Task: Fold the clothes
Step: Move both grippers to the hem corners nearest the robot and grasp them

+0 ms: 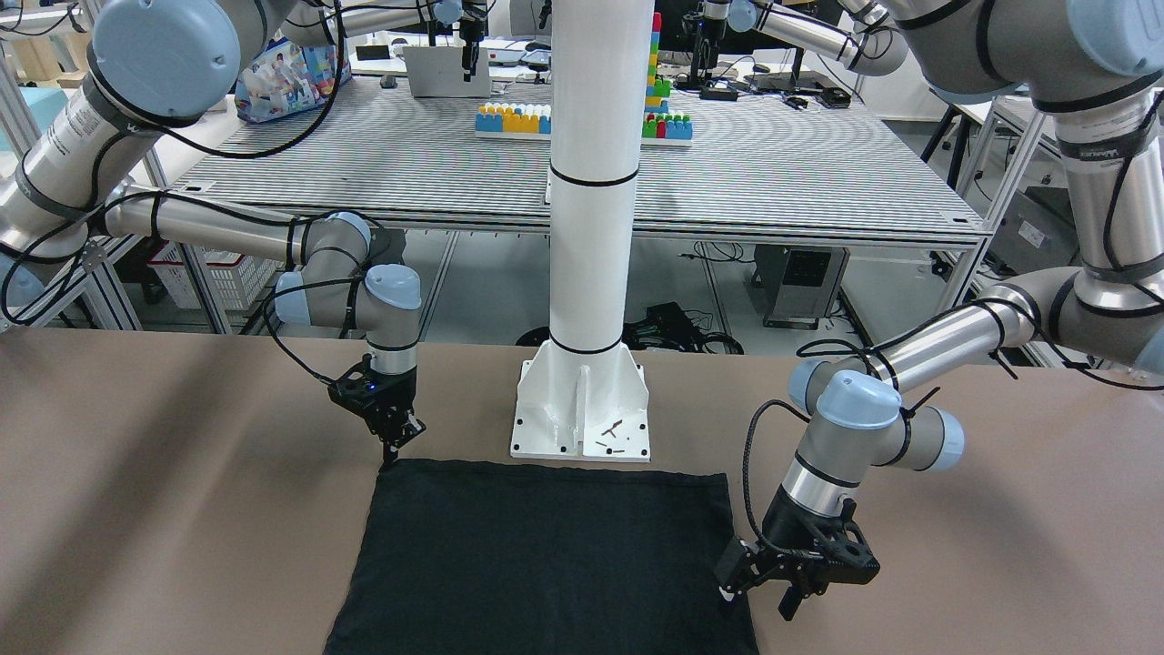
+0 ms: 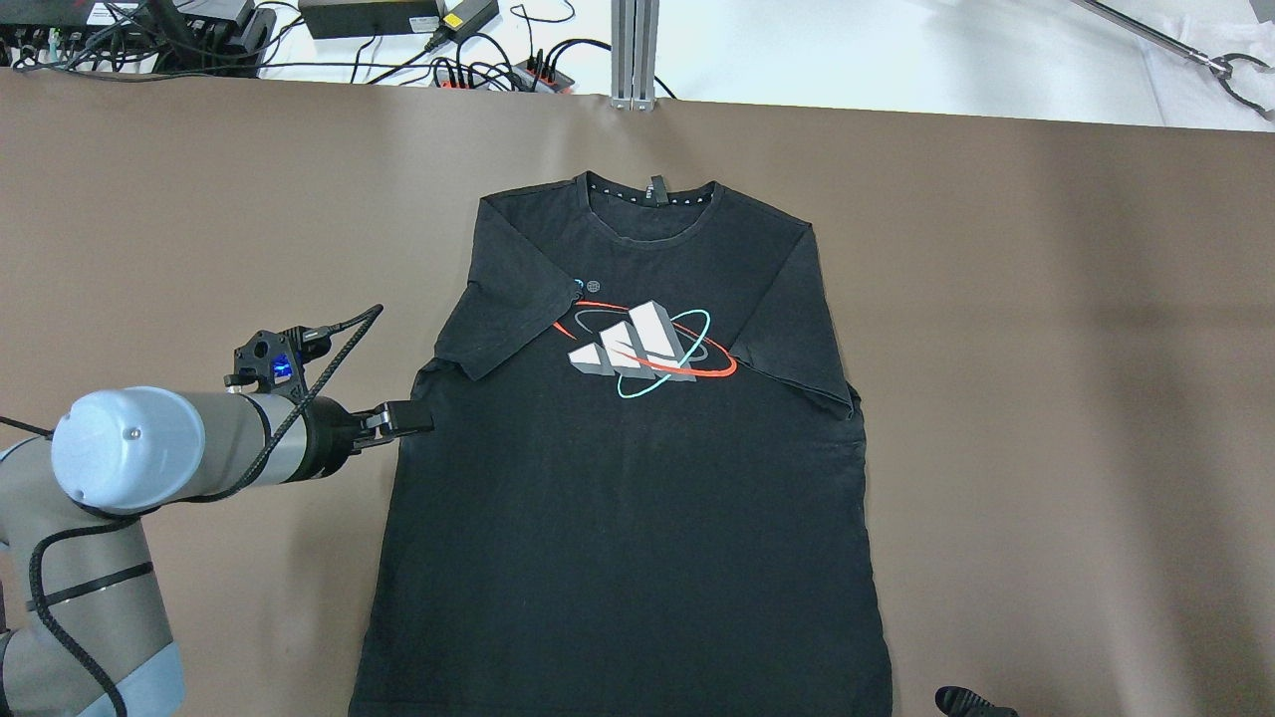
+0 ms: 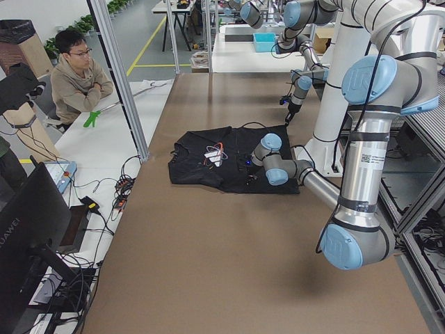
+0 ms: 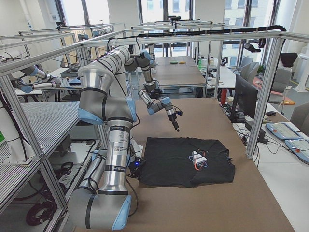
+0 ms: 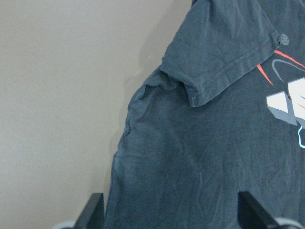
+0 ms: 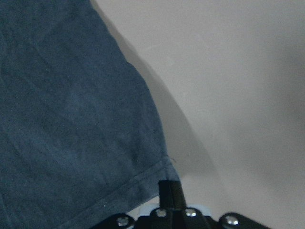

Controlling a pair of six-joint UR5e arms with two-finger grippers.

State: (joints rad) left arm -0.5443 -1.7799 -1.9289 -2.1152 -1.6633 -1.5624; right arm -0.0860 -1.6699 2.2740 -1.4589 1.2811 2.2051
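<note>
The clothes are one black T-shirt (image 2: 628, 498) with a white, red and teal chest print, lying flat on the brown table, collar away from the robot. Its hem shows in the front-facing view (image 1: 546, 555). My left gripper (image 2: 413, 420) hovers low at the shirt's left side seam just below the sleeve. It is open, fingers (image 5: 95, 212) wide apart over the cloth (image 5: 190, 157). My right gripper (image 1: 391, 452) stands upright at the right hem corner, its fingers (image 6: 170, 191) shut together on the tip of that corner (image 6: 71, 119). In the overhead view only its edge (image 2: 971, 702) shows.
A white post (image 1: 591, 182) on a bolted base plate (image 1: 582, 409) stands just behind the hem, with small screws on it. Cables and power strips (image 2: 498, 70) line the table's far edge. A person (image 3: 76, 76) sits beyond that edge. Bare brown table (image 2: 1046, 398) flanks the shirt.
</note>
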